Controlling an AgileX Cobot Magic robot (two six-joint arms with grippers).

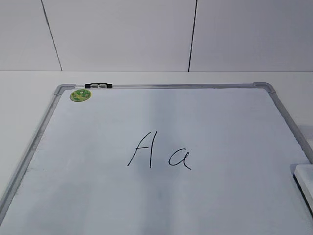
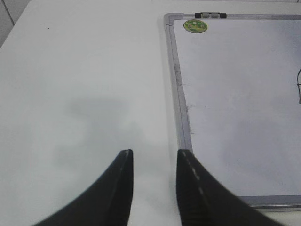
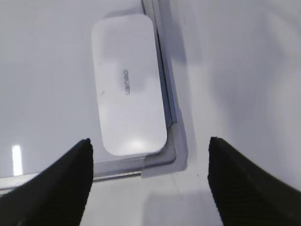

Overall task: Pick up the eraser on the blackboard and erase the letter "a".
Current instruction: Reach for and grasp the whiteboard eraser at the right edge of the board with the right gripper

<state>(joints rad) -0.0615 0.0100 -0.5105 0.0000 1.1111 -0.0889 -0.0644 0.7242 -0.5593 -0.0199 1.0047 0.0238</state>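
Here, blackboard (image 1: 161,205) marked "A" and letter "a" (image 1: 179,158), eraser (image 3: 128,82) printed "deli", right pincer (image 3: 149,157) open wide, left pincer (image 2: 154,162) slightly parted.

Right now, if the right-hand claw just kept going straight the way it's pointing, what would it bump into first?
Most likely the eraser: it lies ahead of the open right gripper, in the corner of the blackboard, slightly left of centre. Depth is hard to judge, so the frame edge could come first.

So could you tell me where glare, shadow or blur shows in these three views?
Exterior view: sharp and evenly lit. Left wrist view: soft grey shadow on the table ahead of the left gripper. Right wrist view: soft focus, bright glare on the blackboard beside the eraser.
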